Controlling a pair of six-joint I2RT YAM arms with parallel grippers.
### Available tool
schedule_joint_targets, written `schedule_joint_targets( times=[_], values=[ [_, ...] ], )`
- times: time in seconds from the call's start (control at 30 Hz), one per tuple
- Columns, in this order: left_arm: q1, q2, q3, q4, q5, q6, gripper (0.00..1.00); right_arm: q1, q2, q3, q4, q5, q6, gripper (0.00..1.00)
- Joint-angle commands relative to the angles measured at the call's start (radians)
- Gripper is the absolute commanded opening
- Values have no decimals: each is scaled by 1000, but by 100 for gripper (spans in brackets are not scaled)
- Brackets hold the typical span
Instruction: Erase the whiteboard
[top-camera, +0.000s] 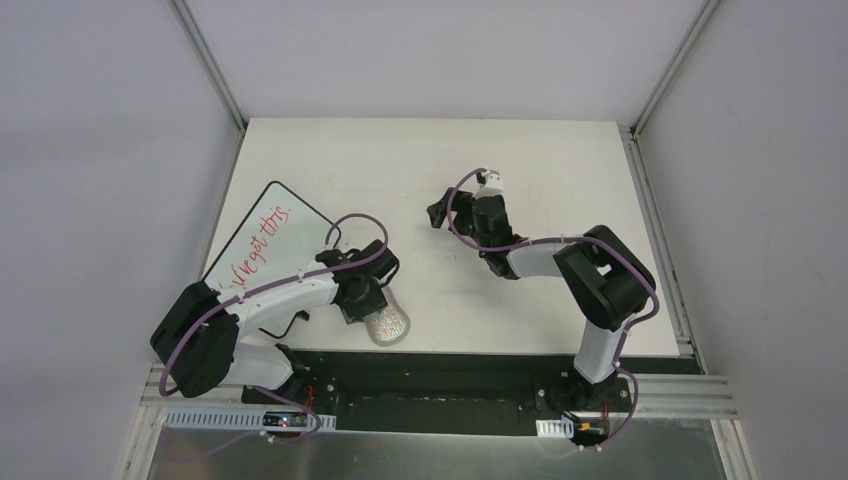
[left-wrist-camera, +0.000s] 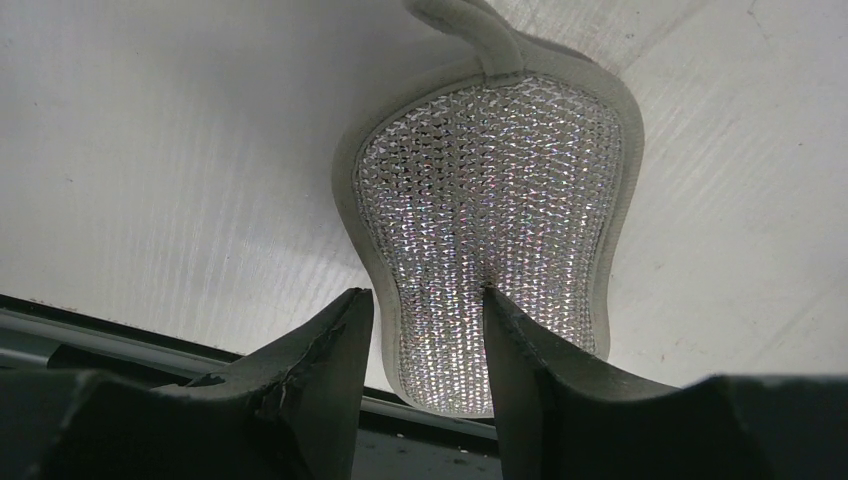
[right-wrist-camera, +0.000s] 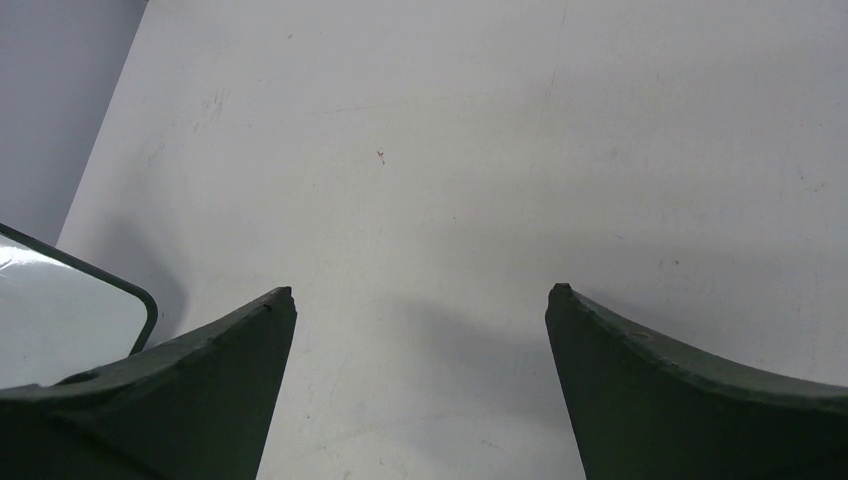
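Note:
The whiteboard lies tilted at the table's left, with a thin black frame and red handwriting on its face. Its rounded corner shows in the right wrist view. A grey sparkly peanut-shaped pad lies flat near the front edge. My left gripper hovers over the pad's near end, with its jaws a little apart and nothing held between them. My right gripper is wide open and empty over bare table at the centre, to the right of the whiteboard.
The white table is walled in by grey panels on the left, back and right. A black strip runs along the front edge by the arm bases, and it shows just below the pad in the left wrist view.

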Motion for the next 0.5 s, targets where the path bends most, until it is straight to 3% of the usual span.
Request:
schedule_joint_targets(
  times=[0.0, 0.27, 0.3, 0.37, 0.47],
  values=[
    [-9, -10, -41, 33, -8, 23, 47, -4, -39, -4, 55, -2, -1, 98],
    [-7, 37, -103, 133, 4, 28, 48, -4, -41, -8, 55, -3, 3, 98],
    [-7, 45, -105, 136, -4, 28, 45, -3, -42, -9, 54, -1, 3, 98],
    [-7, 56, -109, 148, -9, 29, 27, -4, -42, -9, 54, -2, 4, 98],
    [-7, 57, -111, 164, -22, 38, 11, -4, -45, -12, 54, 0, 4, 98]
  ],
)
